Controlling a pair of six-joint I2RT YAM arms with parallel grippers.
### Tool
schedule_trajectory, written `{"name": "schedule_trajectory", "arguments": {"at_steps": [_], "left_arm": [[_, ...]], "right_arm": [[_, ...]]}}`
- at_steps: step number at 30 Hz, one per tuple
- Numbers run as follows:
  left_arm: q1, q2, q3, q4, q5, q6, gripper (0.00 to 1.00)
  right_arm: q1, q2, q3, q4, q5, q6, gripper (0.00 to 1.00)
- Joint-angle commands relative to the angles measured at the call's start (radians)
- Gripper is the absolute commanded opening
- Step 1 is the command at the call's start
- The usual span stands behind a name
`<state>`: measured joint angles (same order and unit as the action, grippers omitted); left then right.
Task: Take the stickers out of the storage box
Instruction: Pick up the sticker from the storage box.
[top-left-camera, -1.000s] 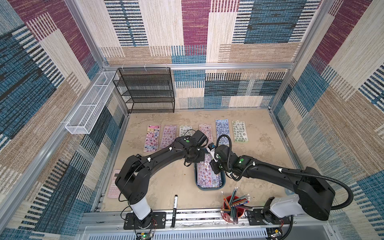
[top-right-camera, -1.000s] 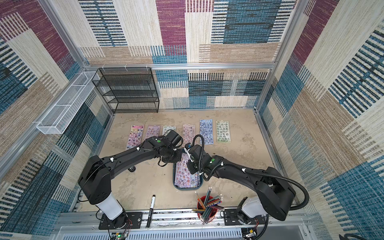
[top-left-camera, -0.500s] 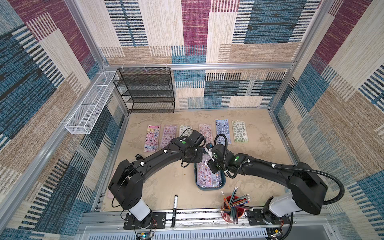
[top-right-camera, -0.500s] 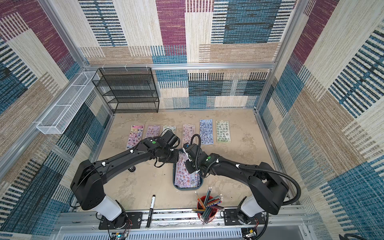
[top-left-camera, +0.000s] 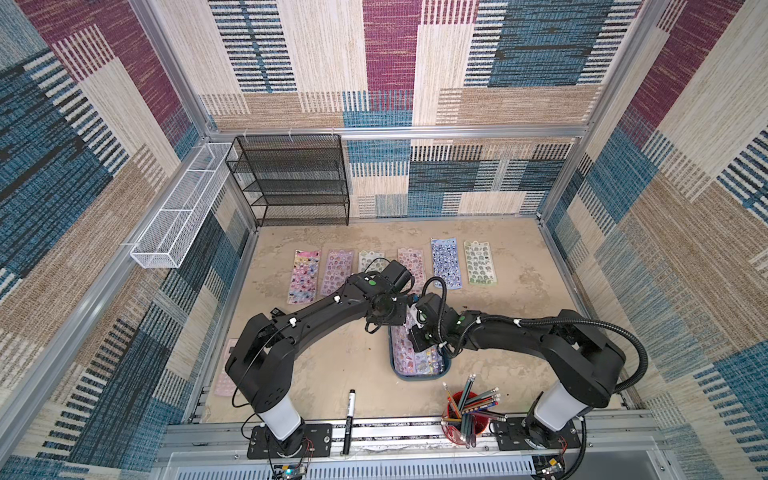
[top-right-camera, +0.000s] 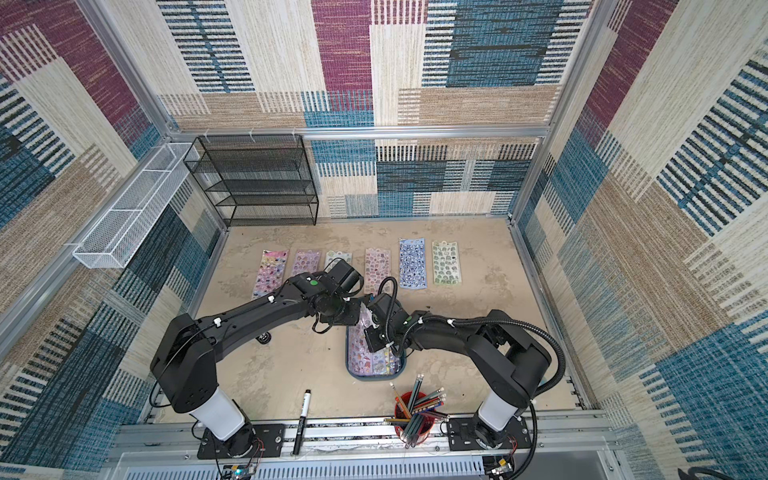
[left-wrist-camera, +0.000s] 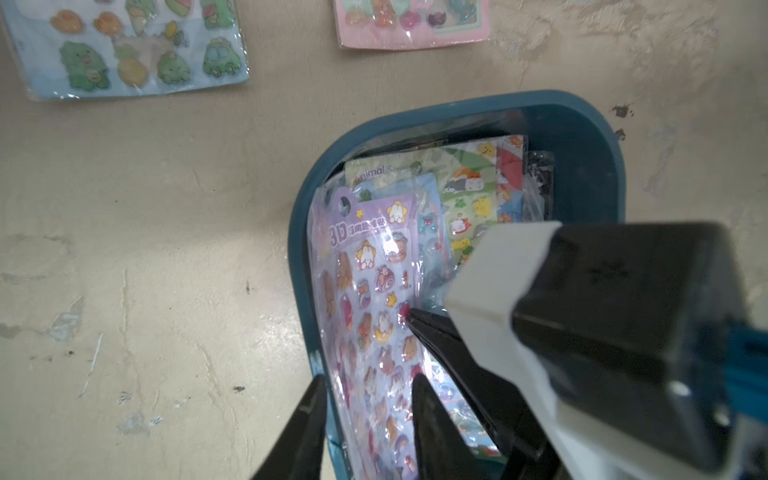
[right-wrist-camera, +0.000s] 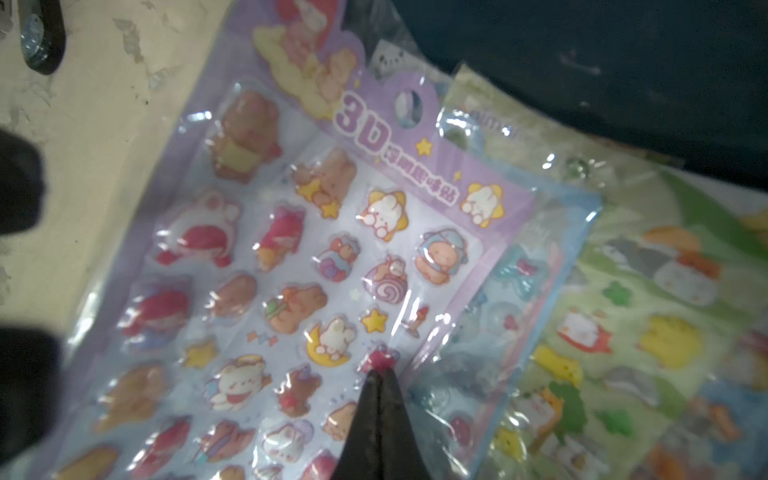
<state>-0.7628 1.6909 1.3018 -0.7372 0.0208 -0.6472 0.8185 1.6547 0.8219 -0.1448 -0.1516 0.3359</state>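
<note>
Top views both show the counter (top-left-camera: 332, 365), w/ a black mesh rack (top-left-camera: 291, 183) in the far-left corner and a white wire basket (top-left-camera: 178, 216) on the left wall. Both arms meet over the storage box (top-left-camera: 419, 376), which sits on the near-middle of the counter, near the red pencil cup (top-left-camera: 461, 411). A black marker (top-left-camera: 350, 411) lies by the front rail. We count six of the stickers (top-left-camera: 411, 261) flat in a row across the far half, the nearest ones close to the box. One more pink sheet (top-left-camera: 224, 380) lies by the left arm's base, partly hidden. The rest sit stacked in the box.

Left wrist view: left claw (left-wrist-camera: 368, 378) is spread, w/ the lilac sheet (left-wrist-camera: 374, 291) running btwn its fingers and one finger over the box rim.

Right wrist view: right claw (right-wrist-camera: 380, 374) is pressed together, pinching the lilac sheet's long edge at a red sticker. That sheet is on top of the stack, tilted, w/ one side out over the box wall. A green sheet (right-wrist-camera: 623, 332) lies under it.
</note>
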Motion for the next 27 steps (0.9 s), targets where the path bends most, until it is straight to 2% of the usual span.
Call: {"name": "schedule_trajectory", "arguments": {"at_steps": [1,6,10,18,19,27], "left_arm": [[0.002,0.022,0.02,-0.02,-0.009,0.002,0.35],[0.003,0.047,0.03,-0.024,-0.007,0.007,0.25],[0.002,0.049,0.032,-0.027,-0.007,0.012,0.0],[0.01,-0.022,0.052,-0.042,-0.018,0.047,0.0],[0.013,-0.044,0.056,-0.042,-0.02,0.054,0.0],[0.052,-0.278,0.06,0.031,-0.003,0.137,0.0]], "right_arm": [[0.003,0.017,-0.017,-0.017,-0.049,0.023,0.02],[0.004,0.006,-0.036,0.0,-0.055,0.035,0.01],[0.004,-0.016,-0.036,0.003,-0.044,0.041,0.01],[-0.012,-0.17,-0.012,-0.036,0.071,0.024,0.04],[-0.017,-0.2,-0.007,-0.039,0.079,0.017,0.07],[-0.11,-0.373,0.071,-0.095,0.035,-0.076,0.56]]}}
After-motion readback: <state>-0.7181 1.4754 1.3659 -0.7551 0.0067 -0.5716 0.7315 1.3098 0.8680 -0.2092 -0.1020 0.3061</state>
